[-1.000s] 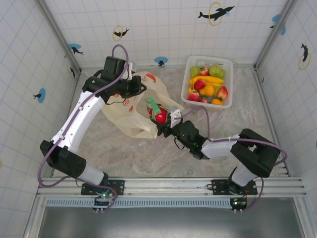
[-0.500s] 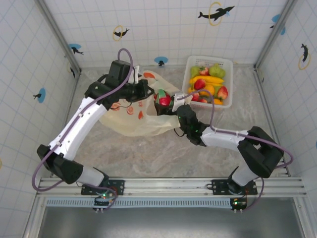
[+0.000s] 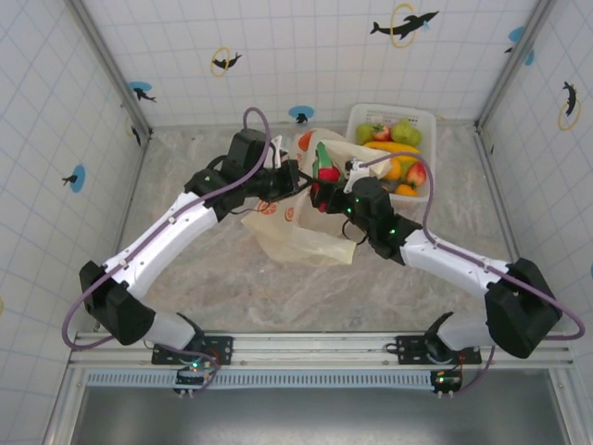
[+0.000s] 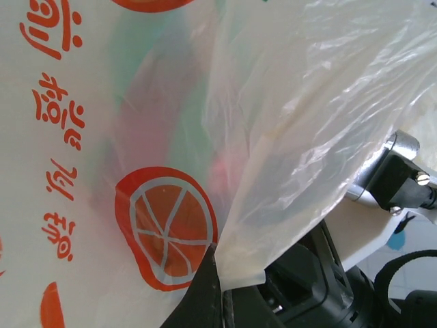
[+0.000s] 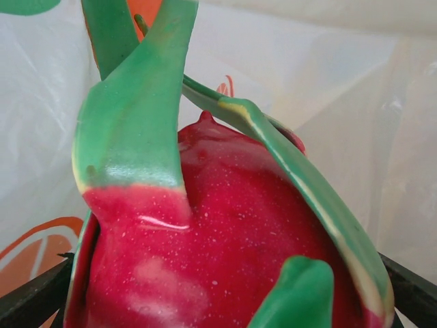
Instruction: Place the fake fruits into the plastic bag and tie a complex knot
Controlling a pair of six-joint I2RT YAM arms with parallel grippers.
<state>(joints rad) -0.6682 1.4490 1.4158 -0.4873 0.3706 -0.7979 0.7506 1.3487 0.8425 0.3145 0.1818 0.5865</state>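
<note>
The left arm [image 3: 176, 236] slants up from its near-left base, left gripper [image 3: 293, 178] pinched shut on the plastic bag [image 3: 296, 227] at its upper edge, while the right arm [image 3: 454, 264] stretches far from the near-right base, right gripper [image 3: 324, 188] clasping a red, green-leaved fake fruit [image 3: 327, 172] at the bag's top, just left of the white basket [image 3: 424, 119].

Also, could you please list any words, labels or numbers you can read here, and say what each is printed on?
Red-orange characters printed on the plastic bag: they run sideways in the left wrist view, in a Chinese-looking script that I cannot read reliably.
Dolphin stickers on the walls: pictures, no lettering.
</note>
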